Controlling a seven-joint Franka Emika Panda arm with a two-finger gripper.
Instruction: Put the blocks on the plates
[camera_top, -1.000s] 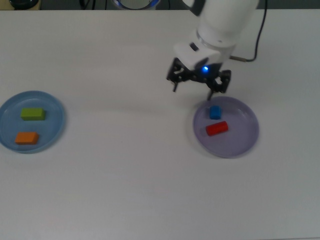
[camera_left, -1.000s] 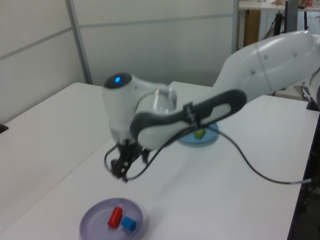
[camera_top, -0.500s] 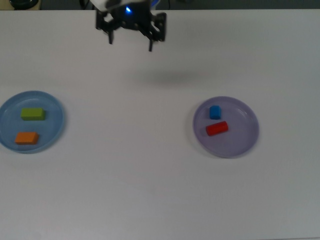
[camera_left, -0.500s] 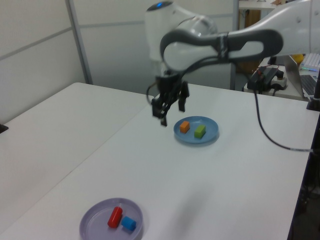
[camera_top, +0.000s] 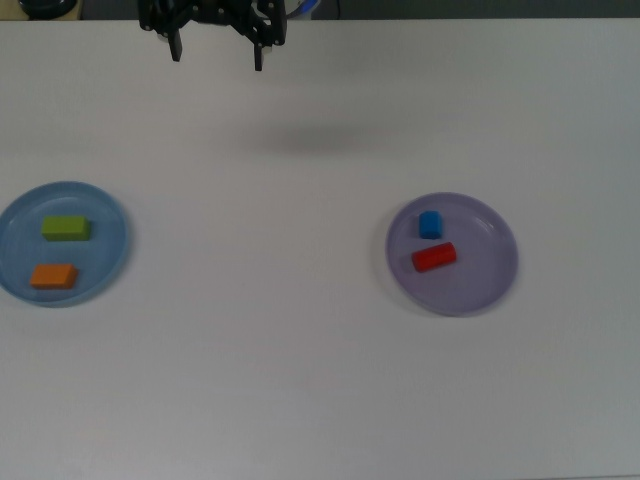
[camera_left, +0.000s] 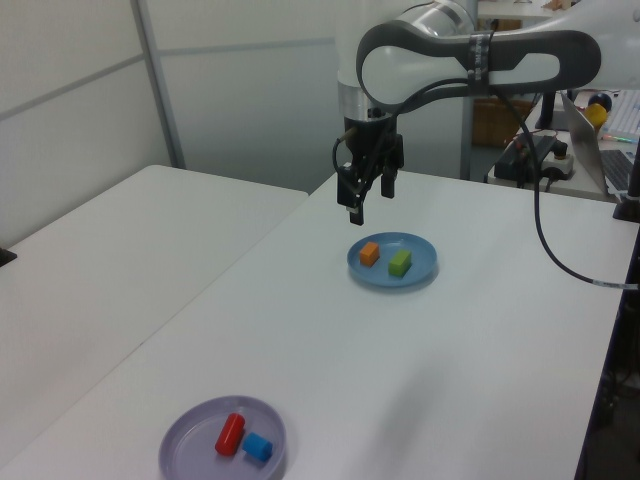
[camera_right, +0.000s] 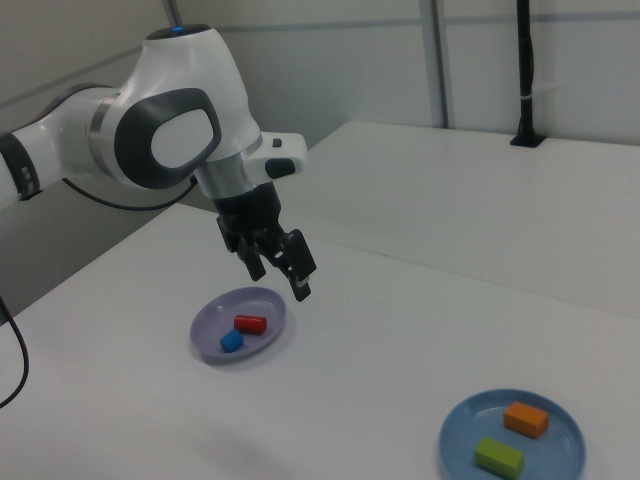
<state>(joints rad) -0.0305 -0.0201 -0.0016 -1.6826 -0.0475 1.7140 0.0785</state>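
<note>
The green block (camera_top: 66, 228) and the orange block (camera_top: 53, 276) lie side by side on the light blue plate (camera_top: 108, 245) at the top view's left. On the lavender plate (camera_top: 482, 268) at the top view's right rest the blue block (camera_top: 430, 224) and the red block (camera_top: 434, 257). My gripper (camera_top: 217, 52) hangs open and empty at the top view's upper edge, high over the table and apart from both plates. In the left view the gripper (camera_left: 368, 196) hovers nearer the camera than the light blue plate (camera_left: 421, 258). In the right view the gripper (camera_right: 278, 279) is above the lavender plate (camera_right: 258, 303).
A black cable (camera_left: 545, 250) trails from the arm down to the table in the left view. A desk with equipment (camera_left: 535, 155) stands behind the table there. A black post (camera_right: 525, 70) rises at the table's far edge in the right view.
My gripper has risen away from the lavender plate and travelled across to the top view's upper left. All the blocks stay where they were on the plates.
</note>
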